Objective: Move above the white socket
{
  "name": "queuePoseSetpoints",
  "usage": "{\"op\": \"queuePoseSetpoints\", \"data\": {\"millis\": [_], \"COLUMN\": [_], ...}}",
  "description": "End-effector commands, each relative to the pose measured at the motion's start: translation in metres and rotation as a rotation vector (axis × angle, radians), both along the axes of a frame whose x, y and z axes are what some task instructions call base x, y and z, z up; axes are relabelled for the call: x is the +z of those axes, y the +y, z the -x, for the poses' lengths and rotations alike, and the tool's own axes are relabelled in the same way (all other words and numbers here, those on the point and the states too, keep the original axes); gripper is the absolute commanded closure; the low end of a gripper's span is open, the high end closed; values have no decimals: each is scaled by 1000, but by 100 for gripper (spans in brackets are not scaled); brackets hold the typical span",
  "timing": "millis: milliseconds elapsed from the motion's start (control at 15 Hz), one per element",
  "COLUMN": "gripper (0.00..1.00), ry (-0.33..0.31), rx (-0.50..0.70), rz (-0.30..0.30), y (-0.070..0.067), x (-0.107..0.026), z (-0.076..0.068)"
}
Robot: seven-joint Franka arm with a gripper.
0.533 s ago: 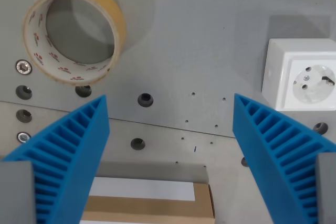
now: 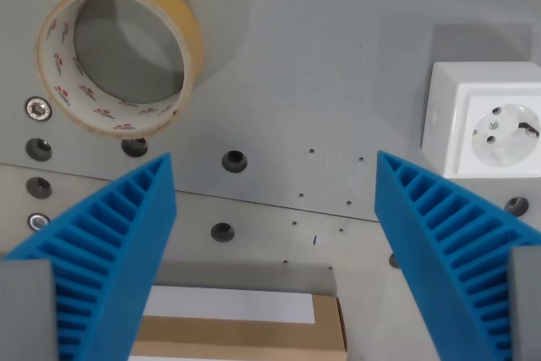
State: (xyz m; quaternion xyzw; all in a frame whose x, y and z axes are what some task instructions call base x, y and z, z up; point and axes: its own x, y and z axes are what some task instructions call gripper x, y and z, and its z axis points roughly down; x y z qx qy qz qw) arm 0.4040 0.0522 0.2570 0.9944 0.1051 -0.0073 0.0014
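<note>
The white socket (image 2: 486,120) sits on the grey table at the wrist view's right edge, partly cut off by the frame. My gripper (image 2: 272,171) is open and empty, with its two blue ribbed fingers (image 2: 114,243) spread wide at the bottom corners. The socket lies up and to the right of the gap between the fingers, just above the right finger's tip.
A roll of tan tape (image 2: 118,52) stands at the upper left. A cardboard box with a white label (image 2: 241,323) lies at the bottom centre between the fingers. Bolt holes (image 2: 234,161) dot the grey table (image 2: 338,57).
</note>
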Motion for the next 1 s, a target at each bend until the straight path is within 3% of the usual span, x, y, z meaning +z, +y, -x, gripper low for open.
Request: {"op": "queuePoseSetpoints", "data": {"millis": [67,1000], "gripper": [0,0], "ry": [-7,-76], "rx": [-83,-502], "rz": [3,17], "y": [-2,-30], "x": [1,-20], "z": [0,5]}}
